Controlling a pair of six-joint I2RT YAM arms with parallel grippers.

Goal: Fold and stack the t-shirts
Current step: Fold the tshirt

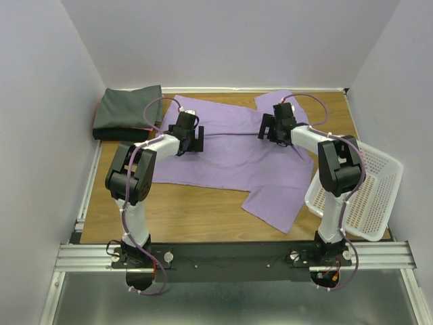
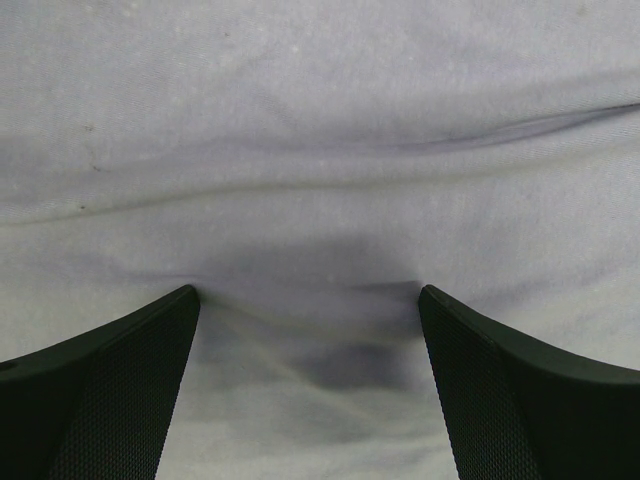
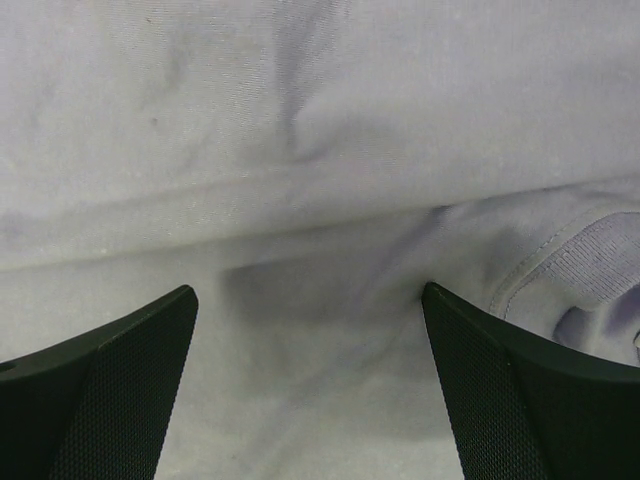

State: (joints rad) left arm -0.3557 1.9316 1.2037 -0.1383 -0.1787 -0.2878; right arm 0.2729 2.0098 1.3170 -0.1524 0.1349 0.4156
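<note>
Over the far half of the lavender t-shirt (image 1: 230,152) both arms reach down, the left gripper (image 1: 194,140) toward its left side and the right gripper (image 1: 266,128) toward its right, a long crease running between them. Each has its jaws as wide apart as they go and holds nothing. The black, finely dimpled fingers (image 2: 120,390) of the left arm come right down to the cloth, which dips and shadows between them. The right fingers (image 3: 520,390) do the same just beside a ribbed band (image 3: 600,250), perhaps the neck opening.

I judge the fold of this shirt is only starting. It lies spread over the wooden table (image 1: 196,213), sleeves out, one sleeve reaching toward the arms' side. Beyond its far left corner sits the dark grey t-shirt (image 1: 128,112), already a neat thick square, likely the base of the stack. Off its right edge leans a white mesh basket (image 1: 372,193).

Next, the left gripper needs to move away to the shirt's left edge, while the right one stays near where it is. The fabric is thin, soft and limp, so an uneven pull would probably skew or bunch it.
</note>
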